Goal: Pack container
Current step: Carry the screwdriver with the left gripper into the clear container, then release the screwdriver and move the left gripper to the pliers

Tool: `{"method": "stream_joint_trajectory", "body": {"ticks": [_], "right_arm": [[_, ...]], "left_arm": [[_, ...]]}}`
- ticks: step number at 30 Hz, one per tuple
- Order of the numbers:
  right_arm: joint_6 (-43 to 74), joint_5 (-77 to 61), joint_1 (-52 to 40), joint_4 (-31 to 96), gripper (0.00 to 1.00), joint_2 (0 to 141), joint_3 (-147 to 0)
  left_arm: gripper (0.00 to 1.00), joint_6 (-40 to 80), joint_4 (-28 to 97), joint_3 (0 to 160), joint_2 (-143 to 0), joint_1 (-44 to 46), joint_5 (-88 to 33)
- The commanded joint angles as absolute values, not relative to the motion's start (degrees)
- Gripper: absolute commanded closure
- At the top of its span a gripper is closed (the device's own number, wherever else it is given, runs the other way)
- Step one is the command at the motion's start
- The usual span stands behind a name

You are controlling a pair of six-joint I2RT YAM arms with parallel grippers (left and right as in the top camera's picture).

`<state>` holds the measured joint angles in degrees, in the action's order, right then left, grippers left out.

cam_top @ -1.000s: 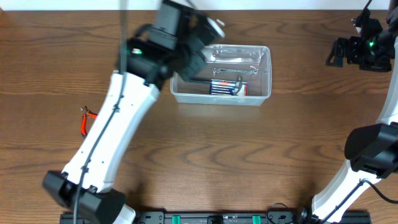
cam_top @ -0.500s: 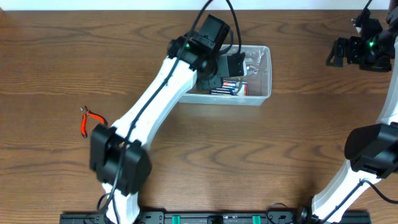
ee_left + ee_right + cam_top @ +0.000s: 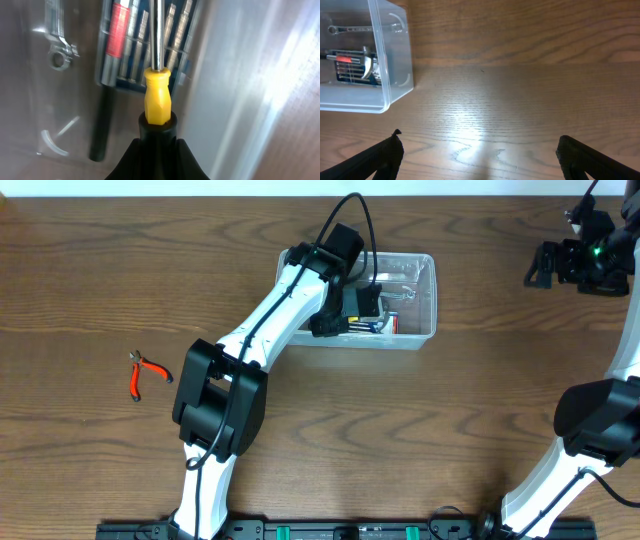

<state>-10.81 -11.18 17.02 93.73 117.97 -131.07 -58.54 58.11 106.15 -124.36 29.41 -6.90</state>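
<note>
The container (image 3: 428, 295) is a clear plastic tub at the table's back centre. My left gripper (image 3: 360, 304) reaches down inside it, shut on a screwdriver (image 3: 157, 97) with a yellow-and-black handle. The steel shaft points over a blue drill-bit case (image 3: 125, 45) on the tub floor. A wrench (image 3: 56, 47) and a black rod (image 3: 102, 125) lie beside the case. The tub's clear wall (image 3: 225, 100) runs along the right of the left wrist view. My right gripper (image 3: 560, 265) hovers open far to the right, with the container (image 3: 395, 60) at the upper left of its view.
Red-handled pliers (image 3: 140, 372) lie on the wooden table at the left. In the right wrist view, bare wood lies between the open right gripper (image 3: 480, 155) fingers. The arm bases stand along the front edge.
My left arm has come down from high over the container's left end, and its gripper is now inside the tub with the screwdriver. The right arm has not moved.
</note>
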Motion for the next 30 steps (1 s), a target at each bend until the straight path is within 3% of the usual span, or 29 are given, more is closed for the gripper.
{"method": "stream_joint_trajectory", "body": {"ticks": [1,10,19,24,25,27,30], "right_arm": [[-11.4,-12.1,17.2,93.6,0.01,118.1,-131.4],[-11.4,-12.1,17.2,93.7,0.01,118.1,-131.4],[-11.4,-12.1,17.2,94.3,0.01,118.1,-131.4],[-11.4,-12.1,17.2,94.7,0.01,118.1,-131.4],[-11.4,-12.1,17.2,94.7,0.01,118.1,-131.4],[-11.4,-12.1,17.2,94.7,0.01,118.1,-131.4],[-11.4,-12.1,17.2,94.5,0.01,118.1,-131.4]], "left_arm": [[0.94,-59.1,60.9,106.3,-124.6,29.2,-6.9],[0.93,-58.6,66.6,106.3,-124.6,29.2,-6.9],[0.76,-58.6,59.5,106.3,-124.7,29.2,-6.9],[0.51,-55.7,55.9,106.4,-124.6,29.1,-6.9],[0.28,-55.1,56.0,106.4,-124.6,29.1,-6.8],[0.07,-53.0,56.5,106.4,-124.4,29.1,-6.3],[0.02,-46.9,56.4,106.4,-122.4,29.1,-3.2]]}}
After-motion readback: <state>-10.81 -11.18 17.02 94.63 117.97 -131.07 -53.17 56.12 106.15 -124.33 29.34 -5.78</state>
